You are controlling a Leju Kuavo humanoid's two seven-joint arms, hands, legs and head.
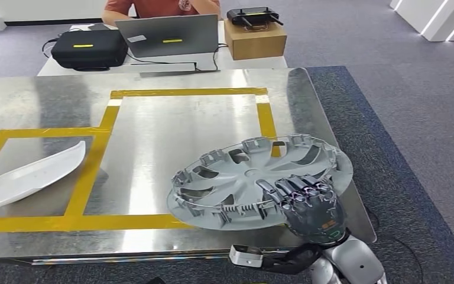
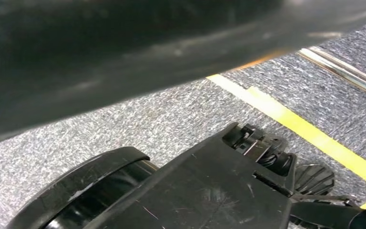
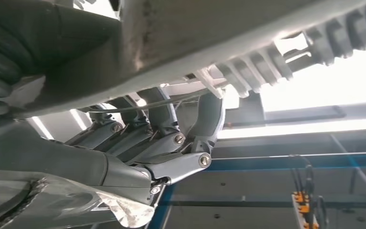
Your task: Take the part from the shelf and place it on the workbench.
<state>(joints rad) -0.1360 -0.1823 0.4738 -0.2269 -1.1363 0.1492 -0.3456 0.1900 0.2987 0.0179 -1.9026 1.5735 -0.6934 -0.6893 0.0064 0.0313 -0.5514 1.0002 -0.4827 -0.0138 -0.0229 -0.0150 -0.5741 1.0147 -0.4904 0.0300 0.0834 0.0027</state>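
Note:
The part is a grey wheel cover (image 1: 254,177), lying inner side up and slightly tilted over the right front of the steel workbench (image 1: 171,130). My right hand (image 1: 308,204) grips its near right rim, with fingers curled over the edge. From the right wrist view I see the dark fingers (image 3: 171,143) hooked onto the ribbed rim of the wheel cover (image 3: 248,38). Part of the cover overlaps the yellow tape outline (image 1: 265,115) on the bench.
A white curved panel (image 1: 32,174) lies in the left taped box. Behind the bench stands a table with a black case (image 1: 88,48), a laptop (image 1: 168,34), a cardboard box (image 1: 255,38) and a seated person (image 1: 159,7). Grey carpet (image 1: 414,118) runs along the right.

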